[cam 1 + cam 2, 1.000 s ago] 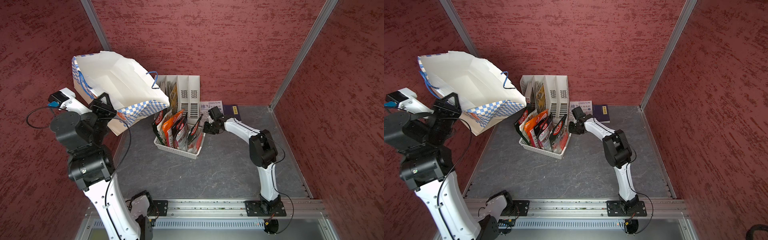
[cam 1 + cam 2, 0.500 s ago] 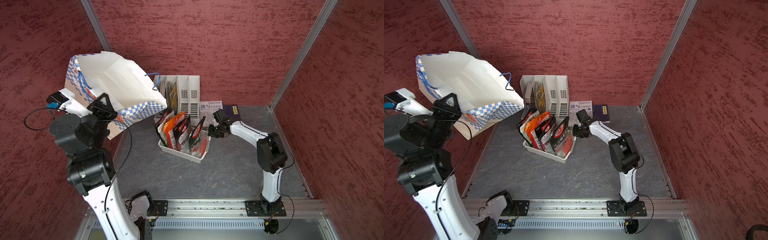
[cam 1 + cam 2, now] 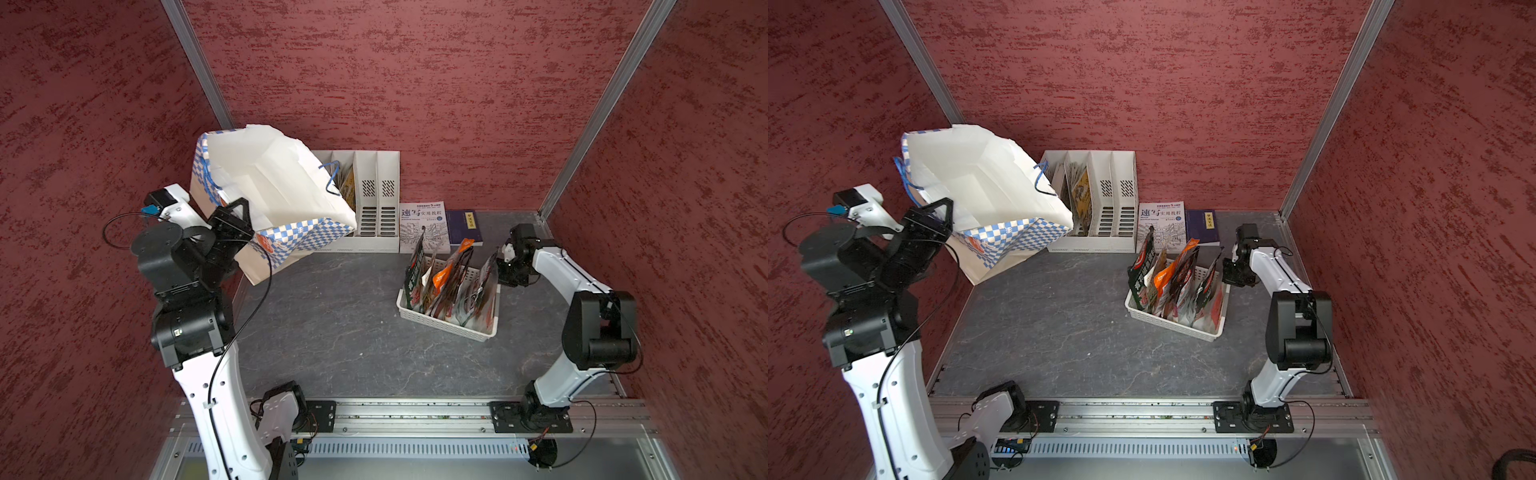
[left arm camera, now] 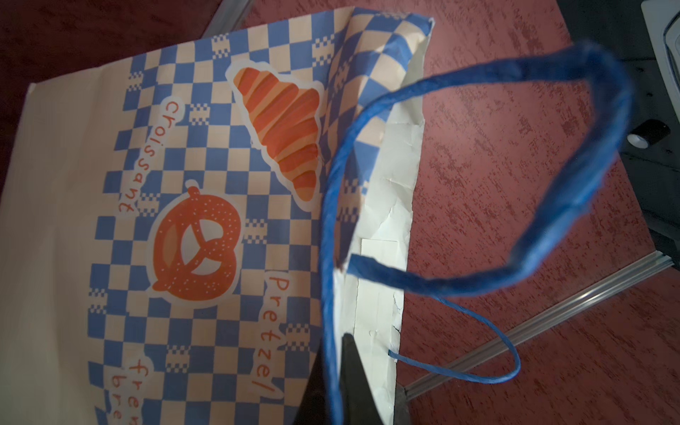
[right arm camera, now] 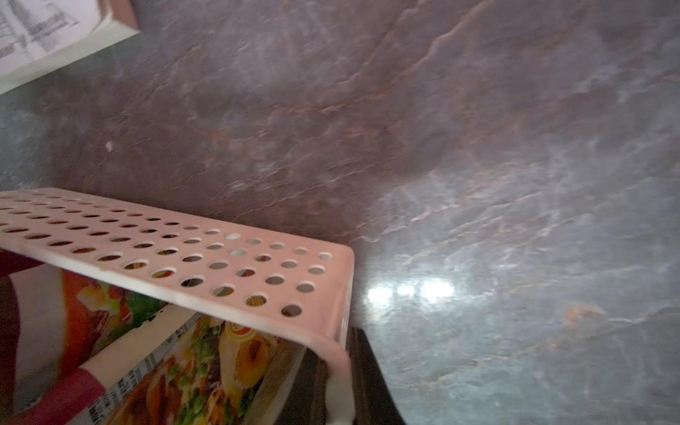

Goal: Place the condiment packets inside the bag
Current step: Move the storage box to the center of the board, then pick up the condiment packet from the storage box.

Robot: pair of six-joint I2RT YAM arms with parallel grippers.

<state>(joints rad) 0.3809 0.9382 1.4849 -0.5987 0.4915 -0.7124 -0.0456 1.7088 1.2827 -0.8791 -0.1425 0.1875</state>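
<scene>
Right gripper [image 3: 504, 269]: jaws pinched on a corner wall of the white perforated basket [image 3: 446, 324]. Condiment packets [image 3: 451, 282] stand on edge inside the basket, the nearest just inside that wall. Judged light, floppy, slick foil; pinch 1 by its top seal. Left gripper [image 3: 237, 214] is clamped on the bag [image 3: 291, 237] rim. The bag is tilted, mouth open, well apart from the basket.

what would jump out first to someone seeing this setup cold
The blue-checkered bag, held tilted at the back left by the left gripper, gapes white and open. Right of centre, colourful condiment packets stand crammed in a white basket, whose rim the right gripper pinches near a corner.
</scene>
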